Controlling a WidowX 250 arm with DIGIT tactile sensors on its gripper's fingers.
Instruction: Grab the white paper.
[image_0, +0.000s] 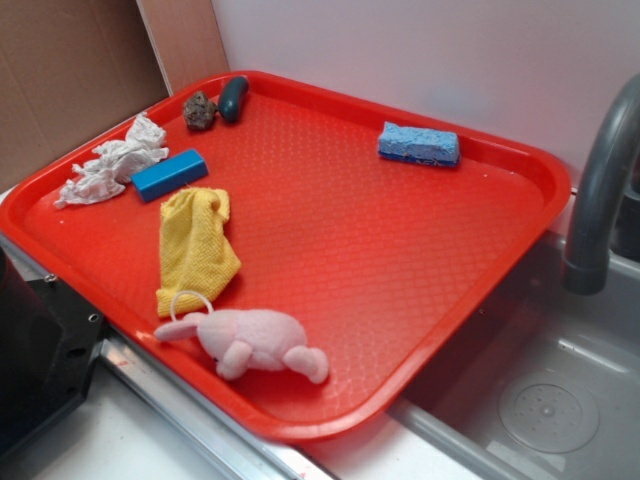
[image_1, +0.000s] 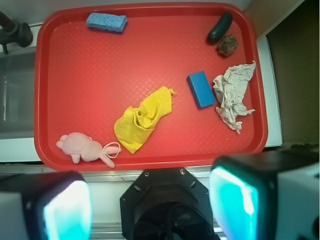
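Observation:
The white paper (image_0: 112, 162) (image_1: 233, 94) is a wrinkled wad with ragged edges, lying on the red tray (image_0: 420, 260) (image_1: 75, 75) near its left rim, right beside a blue block (image_0: 169, 174) (image_1: 201, 89). My gripper (image_1: 150, 207) shows only in the wrist view, held high above the scene and off the tray's near edge. Its two fingers (image_1: 67, 212) stand far apart with nothing between them. The gripper is out of the exterior view.
On the tray also lie a yellow woven cloth (image_0: 195, 245) (image_1: 142, 120), a pink plush bunny (image_0: 250, 340) (image_1: 82, 147), a blue sponge (image_0: 418, 144) (image_1: 106, 22), a dark green oblong (image_0: 233, 98) (image_1: 220, 27) and a brown lump (image_0: 199, 110) (image_1: 228, 45). A grey faucet (image_0: 600, 190) and sink (image_0: 540, 400) stand at the right.

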